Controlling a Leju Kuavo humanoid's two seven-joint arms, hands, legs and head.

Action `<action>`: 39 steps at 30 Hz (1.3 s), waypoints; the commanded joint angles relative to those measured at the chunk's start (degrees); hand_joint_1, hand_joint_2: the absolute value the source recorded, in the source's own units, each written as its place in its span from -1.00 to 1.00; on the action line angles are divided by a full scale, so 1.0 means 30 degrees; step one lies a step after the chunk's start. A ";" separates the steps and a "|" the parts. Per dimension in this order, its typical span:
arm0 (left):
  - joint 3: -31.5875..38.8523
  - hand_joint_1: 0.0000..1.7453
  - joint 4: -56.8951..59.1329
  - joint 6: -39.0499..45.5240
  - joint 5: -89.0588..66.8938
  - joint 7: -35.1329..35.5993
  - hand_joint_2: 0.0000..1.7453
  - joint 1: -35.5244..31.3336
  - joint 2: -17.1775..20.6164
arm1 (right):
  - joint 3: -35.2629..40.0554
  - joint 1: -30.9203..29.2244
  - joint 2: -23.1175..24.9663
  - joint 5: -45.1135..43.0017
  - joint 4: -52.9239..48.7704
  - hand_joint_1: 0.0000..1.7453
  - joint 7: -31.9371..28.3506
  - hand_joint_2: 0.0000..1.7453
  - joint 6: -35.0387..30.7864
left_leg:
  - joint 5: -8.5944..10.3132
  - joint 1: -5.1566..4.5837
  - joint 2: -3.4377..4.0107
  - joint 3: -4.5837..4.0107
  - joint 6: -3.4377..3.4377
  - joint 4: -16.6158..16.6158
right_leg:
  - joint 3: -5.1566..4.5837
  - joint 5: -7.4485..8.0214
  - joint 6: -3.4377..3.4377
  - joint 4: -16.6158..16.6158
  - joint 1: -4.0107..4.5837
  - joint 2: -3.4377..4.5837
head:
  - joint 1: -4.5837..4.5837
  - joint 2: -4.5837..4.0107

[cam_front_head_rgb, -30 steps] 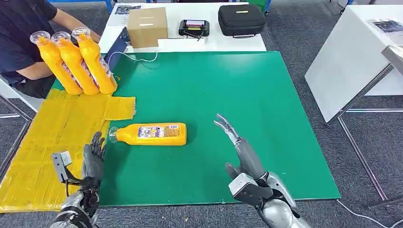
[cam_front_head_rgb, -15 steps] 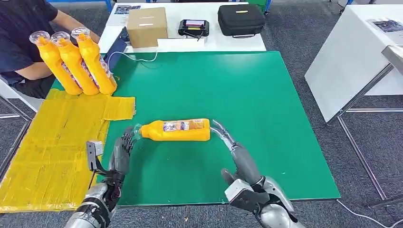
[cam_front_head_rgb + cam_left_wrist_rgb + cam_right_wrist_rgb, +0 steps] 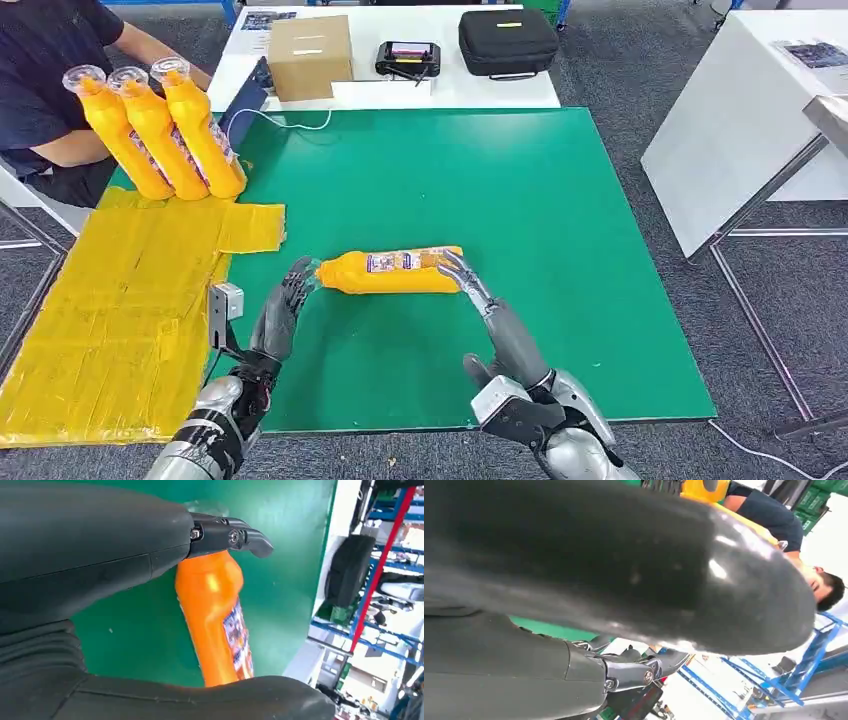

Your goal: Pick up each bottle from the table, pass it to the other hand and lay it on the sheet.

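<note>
Pick-up step: the orange bottle (image 3: pixel 400 271) lies on the green surface (image 3: pixel 560 200) between the spread, unclosed left hand (image 3: pixel 282 318) at its cap and right hand (image 3: pixel 490 310) at its base; next, fingers must close.

I read the head view as bright, even, sharp, with soft shadows on the tabletop (image 3: pixel 560 200). Right wrist view: fingers (image 3: pixel 624 570) blurred, glare spots; background overexposed.
</note>
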 commanded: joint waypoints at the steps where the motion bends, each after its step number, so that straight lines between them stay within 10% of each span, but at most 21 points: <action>1: -0.0891 -1.00 0.0049 0.0078 -0.0038 0.0199 -1.00 -0.0418 0.0005 | 0.0123 -0.0668 0.0103 -0.0043 0.1001 -1.00 -0.0052 -1.00 0.0075 | -0.0028 0.0013 0.0005 0.0062 -0.0019 -0.0002 | 0.0058 -0.0020 -0.0027 -0.0007 0.0005 0.0075 | 0.0000 0.0000; 26: -0.4910 -1.00 0.0759 -0.0219 0.1106 0.0973 -1.00 -0.1612 -0.1917 | 0.1375 -0.2049 0.0544 -0.0565 0.1628 -1.00 0.0191 -1.00 0.0253 | -0.0070 0.0010 0.0004 0.0144 -0.0032 0.0012 | 0.0142 -0.0049 -0.0035 -0.0002 -0.0008 0.0130 | 0.0000 0.0000; 37: -0.1571 -1.00 -1.0856 0.1106 0.3337 0.1891 -1.00 0.1199 0.2382 | -0.0200 -0.1949 0.0278 0.0224 0.1832 -1.00 0.1156 -1.00 -0.0218 | -0.0068 0.0013 0.0128 0.0098 -0.0037 0.0010 | 0.0063 -0.0011 -0.0036 0.0009 0.0002 0.0230 | -0.0007 0.0000; 38: -0.0719 -1.00 -1.2419 0.1186 0.3525 0.1787 -1.00 0.1601 0.2834 | -0.0425 -0.1969 0.0150 0.0487 0.1862 -1.00 0.1358 1.00 -0.0293 | -0.0060 0.0017 0.0129 0.0076 -0.0035 0.0010 | 0.0046 -0.0002 -0.0032 0.0005 0.0010 0.0220 | 0.0000 0.0000; 39: 0.0503 -1.00 -1.4239 0.1151 0.3866 0.1829 -1.00 0.1973 0.3239 | -0.0830 -0.2093 0.0011 0.0569 0.2025 -1.00 0.1644 1.00 -0.0271 | -0.0045 0.0015 0.0132 0.0039 -0.0030 0.0006 | 0.0012 0.0012 -0.0024 0.0007 0.0011 0.0201 | 0.0000 0.0000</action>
